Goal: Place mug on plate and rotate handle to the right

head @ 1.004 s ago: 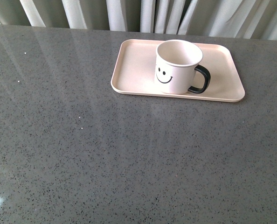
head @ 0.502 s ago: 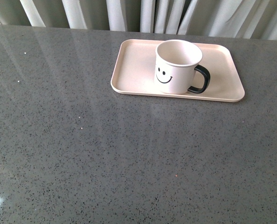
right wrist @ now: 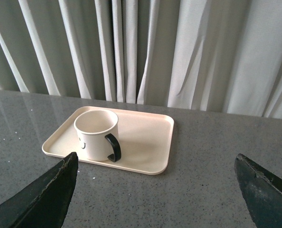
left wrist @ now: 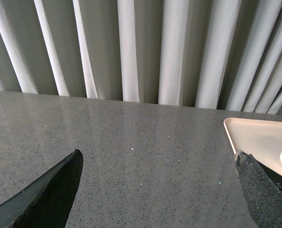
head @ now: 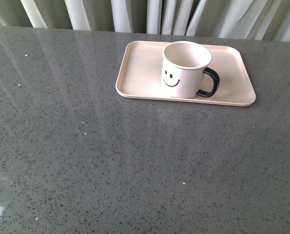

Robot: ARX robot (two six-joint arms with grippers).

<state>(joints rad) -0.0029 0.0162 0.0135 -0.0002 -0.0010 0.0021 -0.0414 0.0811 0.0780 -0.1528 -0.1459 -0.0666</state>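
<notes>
The cream-white mug (head: 185, 68) with a black smiley face stands upright on the pale pink plate (head: 140, 68), near the plate's middle. Its black handle (head: 209, 83) sticks out to the right in the front view. Neither arm shows in the front view. In the right wrist view the mug (right wrist: 96, 134) and its handle (right wrist: 113, 148) sit on the plate (right wrist: 145, 142), well beyond my open right gripper (right wrist: 155, 194). My left gripper (left wrist: 157, 190) is open over bare table, with a corner of the plate (left wrist: 255, 135) just past one finger (left wrist: 262, 190).
The grey speckled table (head: 111, 161) stretches wide in front of the plate. Pale pleated curtains (head: 150, 14) hang right behind the table's far edge.
</notes>
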